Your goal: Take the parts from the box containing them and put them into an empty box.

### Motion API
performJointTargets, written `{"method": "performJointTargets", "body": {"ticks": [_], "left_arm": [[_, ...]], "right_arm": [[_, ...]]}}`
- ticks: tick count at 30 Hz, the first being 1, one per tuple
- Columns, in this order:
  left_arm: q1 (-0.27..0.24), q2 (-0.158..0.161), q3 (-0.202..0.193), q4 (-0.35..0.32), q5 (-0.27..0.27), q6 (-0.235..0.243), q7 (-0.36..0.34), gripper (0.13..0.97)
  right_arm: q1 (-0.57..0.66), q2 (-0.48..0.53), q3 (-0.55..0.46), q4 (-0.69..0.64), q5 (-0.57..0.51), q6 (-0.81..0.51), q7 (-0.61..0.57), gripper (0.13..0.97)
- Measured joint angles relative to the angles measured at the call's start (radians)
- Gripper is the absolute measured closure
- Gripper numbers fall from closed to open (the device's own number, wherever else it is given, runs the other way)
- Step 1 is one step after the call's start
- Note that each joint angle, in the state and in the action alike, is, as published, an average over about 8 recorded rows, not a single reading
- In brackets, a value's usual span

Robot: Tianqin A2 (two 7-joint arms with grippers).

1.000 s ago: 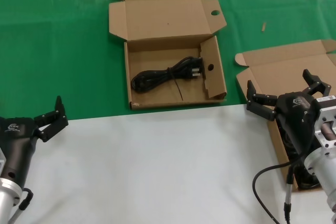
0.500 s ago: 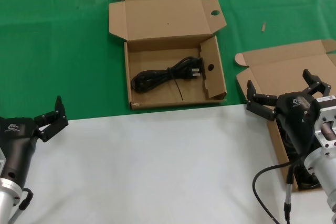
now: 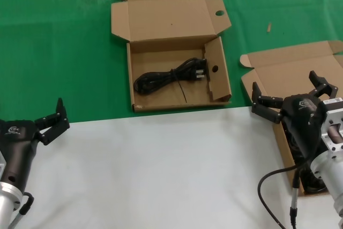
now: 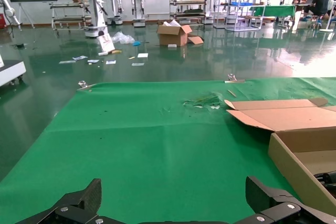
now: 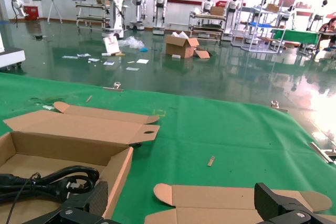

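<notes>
Currently both arms sit low in the head view, neither one touching a cable. The left gripper [image 3: 52, 120] rests at about 8 o'clock, over the edge where the white sheet [image 3: 155, 170] meets the green surface [image 3: 59, 52]; its fingers [image 3: 61, 112] are spread wide with nothing between them. The right gripper [image 3: 292, 92] is at about 4 o'clock, hanging over the plain-lidded cardboard box [image 3: 289, 71] that lacks round holes; its fingers [image 3: 263, 102] are likewise spread apart and empty.

Up at 12 o'clock lies the holed cardboard box [image 3: 177, 57], lid folded back, with a round hole [image 3: 220, 13] through the lid's side tab and another [image 3: 214, 69] through an inner flap. One black power cable [image 3: 169, 77] lies coiled inside it, stretching from the 9 o'clock side toward the flap at 3 o'clock, plug end nearest the flap. The right wrist view shows that same cable [image 5: 47, 181] lying flat on the box floor.

Inside the plain-lidded box, dark cable bundles [image 3: 295, 140] show partly beneath the right arm, at the box's 6 o'clock end; how many there are cannot be told. The left wrist view catches the holed box's lid [image 4: 286, 116] and near wall across the green surface.
</notes>
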Motion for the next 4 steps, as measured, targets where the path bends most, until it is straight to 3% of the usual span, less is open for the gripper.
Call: {"method": "performJointTargets", "body": {"ticks": [4], "left_arm": [[0.000,0.000,0.000,0.000,0.000,0.000,0.000,0.132]], "right_arm": [[0.000,0.000,0.000,0.000,0.000,0.000,0.000,0.129]]}}
